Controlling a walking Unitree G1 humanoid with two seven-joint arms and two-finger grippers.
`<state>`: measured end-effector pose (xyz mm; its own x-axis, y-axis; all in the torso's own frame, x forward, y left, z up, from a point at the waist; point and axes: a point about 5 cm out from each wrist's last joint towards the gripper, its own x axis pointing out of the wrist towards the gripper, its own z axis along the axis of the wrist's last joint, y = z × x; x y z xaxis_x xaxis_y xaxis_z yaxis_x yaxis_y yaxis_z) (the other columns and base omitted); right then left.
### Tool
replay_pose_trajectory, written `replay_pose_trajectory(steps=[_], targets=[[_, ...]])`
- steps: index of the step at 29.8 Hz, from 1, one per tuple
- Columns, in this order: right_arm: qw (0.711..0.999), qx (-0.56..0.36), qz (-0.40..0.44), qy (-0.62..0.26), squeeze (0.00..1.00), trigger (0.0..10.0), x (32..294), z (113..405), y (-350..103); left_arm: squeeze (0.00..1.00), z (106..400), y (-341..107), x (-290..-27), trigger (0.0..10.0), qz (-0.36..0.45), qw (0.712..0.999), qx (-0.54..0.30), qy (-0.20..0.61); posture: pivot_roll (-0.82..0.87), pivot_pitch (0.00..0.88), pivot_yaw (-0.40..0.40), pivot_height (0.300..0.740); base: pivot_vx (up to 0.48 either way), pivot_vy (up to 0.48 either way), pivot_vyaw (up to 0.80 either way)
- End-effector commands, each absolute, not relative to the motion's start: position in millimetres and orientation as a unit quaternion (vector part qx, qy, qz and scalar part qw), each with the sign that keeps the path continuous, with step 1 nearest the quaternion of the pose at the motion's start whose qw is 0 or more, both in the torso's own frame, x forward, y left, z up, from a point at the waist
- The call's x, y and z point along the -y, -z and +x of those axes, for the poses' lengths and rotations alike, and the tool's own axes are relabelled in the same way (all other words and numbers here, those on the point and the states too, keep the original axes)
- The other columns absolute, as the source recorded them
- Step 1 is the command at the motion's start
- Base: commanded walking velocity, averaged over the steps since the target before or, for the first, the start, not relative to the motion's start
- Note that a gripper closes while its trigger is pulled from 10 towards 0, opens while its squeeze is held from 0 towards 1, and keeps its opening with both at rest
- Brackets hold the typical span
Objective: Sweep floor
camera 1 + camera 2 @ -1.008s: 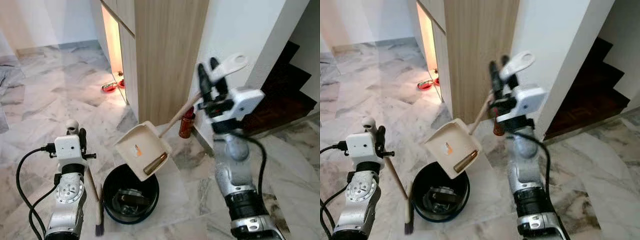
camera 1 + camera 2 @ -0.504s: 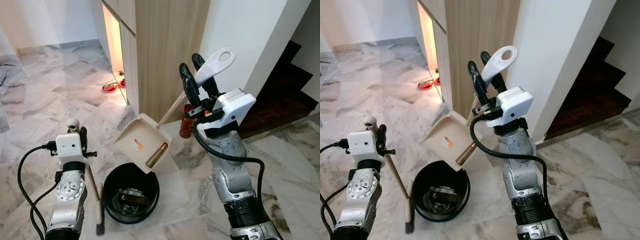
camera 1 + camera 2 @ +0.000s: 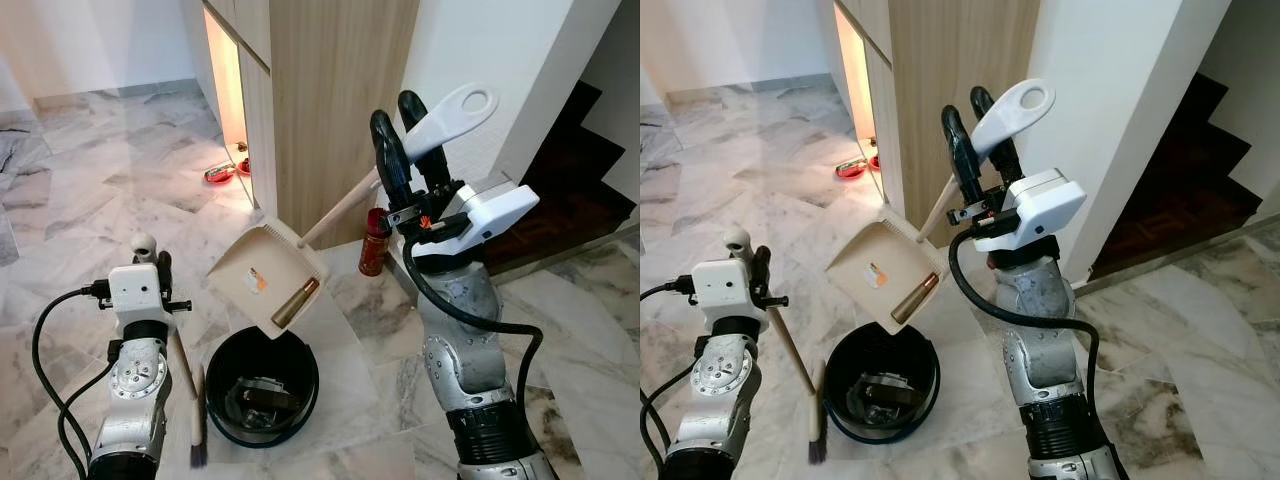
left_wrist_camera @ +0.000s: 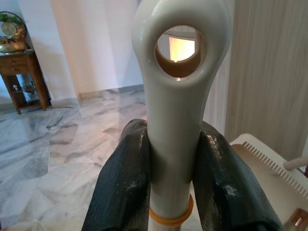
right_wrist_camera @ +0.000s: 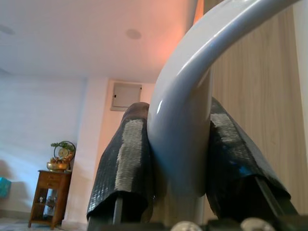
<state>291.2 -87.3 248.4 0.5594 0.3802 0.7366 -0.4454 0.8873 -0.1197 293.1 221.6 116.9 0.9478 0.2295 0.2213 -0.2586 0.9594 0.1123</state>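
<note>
Floor: grey-veined marble tiles (image 3: 90,150) run across the room; a wood-panelled cabinet (image 3: 330,100) stands at the far side with a lit gap along its left edge, and a white wall column (image 3: 490,90) rises beside it.
Staircase: dark wooden steps (image 3: 580,190) climb at the right edge of the floor.
Right gripper: right gripper (image 3: 408,135) is raised in front of the cabinet, its two black fingers (image 5: 130,159) pressed against both sides of the dustpan handle (image 3: 440,112).
Dustpan: cream dustpan (image 3: 262,290) hangs in the air on a long wooden shaft, tilted down toward the robot, directly above the far rim of the bin.
Debris: one brass-coloured cylinder (image 3: 295,302) lies at the lower lip of the dustpan tray; a small orange-marked label sits on the tray beside it.
Bin: round black bin (image 3: 262,385) stands on the floor between the two arms, with dark scraps at its bottom.
Left gripper: left gripper (image 4: 175,185) is low at the near left of the floor, fingers (image 4: 122,187) clamped on either side of the white brush handle (image 4: 178,101), below its hanging hole.
Brush: wooden-shafted brush (image 3: 190,385) slants from the left gripper down to the floor, its dark bristle head resting just left of the bin.
Bottle: red bottle (image 3: 373,243) stands on the floor at the foot of the cabinet corner, behind the right arm.
Bowls: red pet bowls (image 3: 220,173) sit on the floor by the lit cabinet gap.
</note>
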Motion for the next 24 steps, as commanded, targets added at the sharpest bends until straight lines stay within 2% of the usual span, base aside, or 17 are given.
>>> replay_pose_trajectory(steps=[1, 4, 5, 7, 12, 24], targets=[[0.854, 0.46, 0.041, -0.24, 0.0, 10.0, 88, 279, -270, 0.0, 297, -128, -223, 10.0, 0.07, 0.982, 0.129, -0.122, 0.1, 0.0, -0.01, 0.74, 0.0, 0.0, 0.0], [0.847, 0.468, 0.022, -0.25, 0.0, 10.0, 85, 276, -273, 0.0, 298, -129, -224, 10.0, 0.071, 0.981, 0.131, -0.122, 0.1, 0.0, -0.008, 0.74, 0.0, 0.0, 0.0], [0.84, 0.472, -0.015, -0.265, 0.0, 10.0, 82, 273, -273, 0.0, 297, -129, -224, 10.0, 0.071, 0.981, 0.131, -0.122, 0.1, 0.0, -0.004, 0.74, 0.0, 0.0, 0.0], [0.836, 0.472, -0.041, -0.278, 0.0, 10.0, 80, 272, -271, 0.0, 297, -129, -224, 10.0, 0.072, 0.981, 0.131, -0.121, 0.1, 0.0, -0.003, 0.74, 0.0, 0.0, 0.0], [0.837, 0.471, -0.012, -0.277, 0.0, 10.0, 80, 271, -273, 0.0, 297, -129, -224, 10.0, 0.073, 0.982, 0.129, -0.119, 0.1, 0.0, 0.002, 0.74, 0.0, 0.0, 0.0], [0.821, 0.449, 0.021, -0.352, 0.0, 10.0, 65, 261, -274, 0.0, 298, -131, -227, 10.0, 0.078, 0.982, 0.13, -0.116, 0.11, 0.0, 0.008, 0.74, 0.0, 0.0, 0.0]])
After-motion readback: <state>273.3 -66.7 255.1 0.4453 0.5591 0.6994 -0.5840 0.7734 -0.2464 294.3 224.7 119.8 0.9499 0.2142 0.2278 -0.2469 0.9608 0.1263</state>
